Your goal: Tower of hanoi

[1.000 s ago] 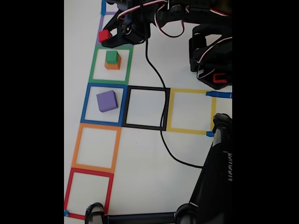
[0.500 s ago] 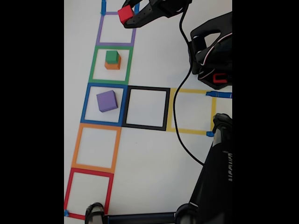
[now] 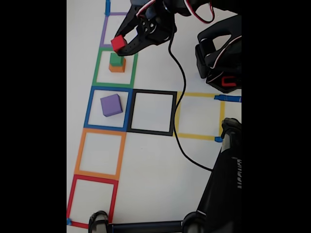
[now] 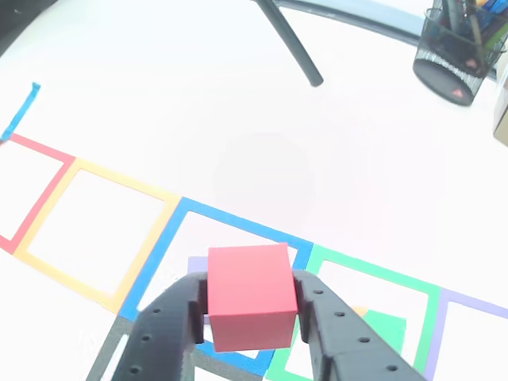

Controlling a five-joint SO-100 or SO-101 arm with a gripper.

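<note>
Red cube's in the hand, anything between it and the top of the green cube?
Nothing visible. The hand holds the red cube just above the green cube, which sits on the orange cube. The green top looks bare.

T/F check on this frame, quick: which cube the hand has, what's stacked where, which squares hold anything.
1. The hand is shut on the red cube. True.
2. The green cube sits on the orange cube, inside the green tape square. True.
3. The purple cube lies in the black tape square. False: it lies in the blue tape square, and nothing sits in the black tape square.
4. The red cube already rests on the green cube. False: in the fixed view it is held in the hand, just above and beside the stack.
5. The orange tape square holds a cube. False: no cube lies in it.
</note>
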